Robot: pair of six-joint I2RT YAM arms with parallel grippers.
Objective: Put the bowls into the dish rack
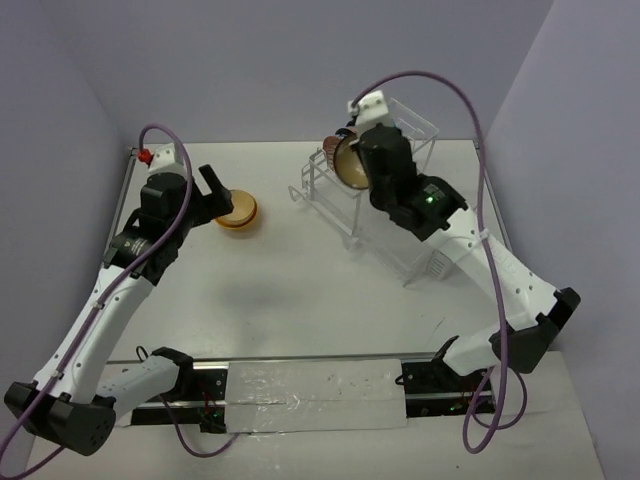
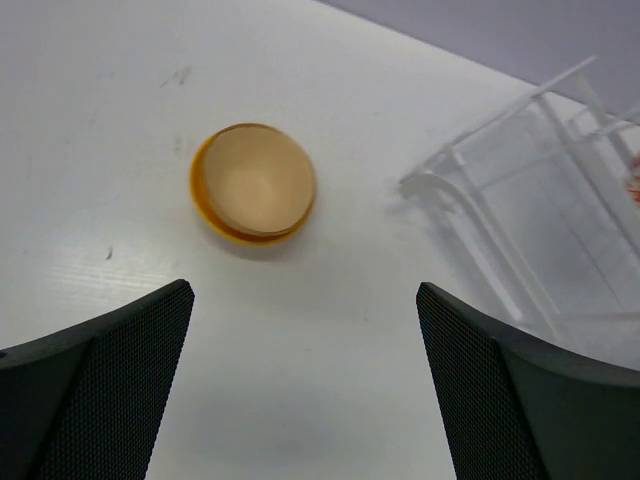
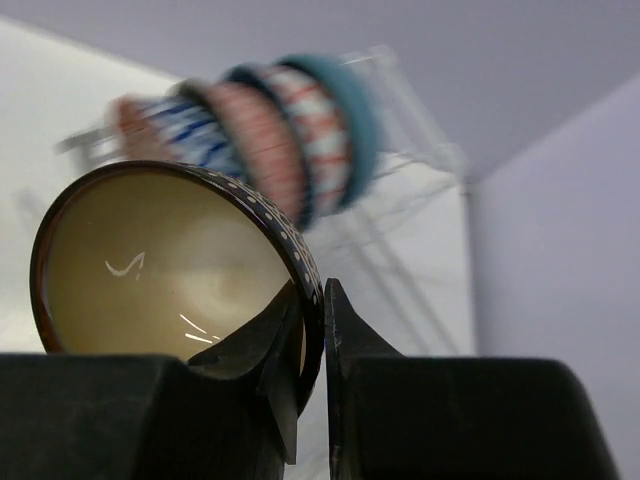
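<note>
The held bowl (image 3: pixel 170 270), dark-rimmed with a dotted outside and a glossy cream inside, is tipped on edge. Its round mouth faces the wrist camera and slightly left, and its axis lies nearly level. The right gripper (image 3: pixel 313 295) pinches its rim, narrow, with one finger inside the wall and one outside. Just beyond the fingertips, the racked bowls (image 3: pixel 270 130) stand on edge in a close row: blue zigzag, reddish-pink, striped, then teal. They are blurred in this view. The top view shows what the wrist view cannot: the held bowl hangs at the near-left end of the dish rack (image 1: pixel 385 245), above its upper tier. Whether it touches the wires cannot be told.

The left gripper (image 2: pixel 305 295) hangs with its fingers spread wide and holds nothing. Ahead of it and slightly left, the orange-yellow bowl (image 2: pixel 253 183) sits on the white table (image 1: pixel 300 300), a flat tan round face showing within its orange rim. Whether that is one bowl or two stacked cannot be told. The rack's corner lies ahead to that gripper's right.
</note>
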